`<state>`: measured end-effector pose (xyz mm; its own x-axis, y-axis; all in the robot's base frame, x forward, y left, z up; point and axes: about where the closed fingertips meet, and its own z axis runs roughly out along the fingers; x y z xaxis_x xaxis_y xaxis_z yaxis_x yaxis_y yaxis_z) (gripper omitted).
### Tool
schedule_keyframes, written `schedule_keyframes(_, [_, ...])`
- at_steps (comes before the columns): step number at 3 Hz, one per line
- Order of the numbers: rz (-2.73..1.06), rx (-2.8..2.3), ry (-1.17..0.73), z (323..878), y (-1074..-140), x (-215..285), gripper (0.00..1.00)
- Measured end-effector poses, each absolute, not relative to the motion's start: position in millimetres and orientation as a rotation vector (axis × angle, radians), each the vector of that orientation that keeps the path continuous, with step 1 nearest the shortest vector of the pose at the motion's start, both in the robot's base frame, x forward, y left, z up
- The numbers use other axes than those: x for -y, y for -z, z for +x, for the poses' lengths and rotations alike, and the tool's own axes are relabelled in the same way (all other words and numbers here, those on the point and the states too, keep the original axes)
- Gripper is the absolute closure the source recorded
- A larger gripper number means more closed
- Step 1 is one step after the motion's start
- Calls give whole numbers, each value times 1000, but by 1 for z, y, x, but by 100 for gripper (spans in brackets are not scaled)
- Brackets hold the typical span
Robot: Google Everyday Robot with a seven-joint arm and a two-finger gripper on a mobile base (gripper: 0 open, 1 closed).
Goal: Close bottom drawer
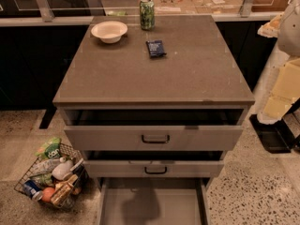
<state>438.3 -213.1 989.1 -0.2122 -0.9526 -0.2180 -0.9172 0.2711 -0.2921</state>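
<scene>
The grey cabinet (154, 69) has three drawers. The bottom drawer (152, 204) is pulled far out toward me. Its plain grey tray interior shows at the bottom edge of the camera view, and its front and handle are cut off below the frame. The middle drawer (154, 168) and the top drawer (154, 137) stand slightly out, each with a small dark bar handle. My right gripper is partly in view. Its white and cream parts (285, 78) show at the right edge, beside the cabinet.
On the cabinet top are a white bowl (108, 31), a green can (146, 13) and a dark packet (155, 48). A wire basket of groceries (51, 178) sits on the speckled floor, left of the drawers. A dark base (272, 135) stands at right.
</scene>
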Motion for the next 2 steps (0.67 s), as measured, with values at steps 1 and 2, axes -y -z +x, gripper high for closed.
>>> schedule_keyframes(1, [-1701, -2197, 140, 438, -989, 213, 0])
schedule_keyframes(2, [-1724, -2202, 180, 430, -974, 224, 0])
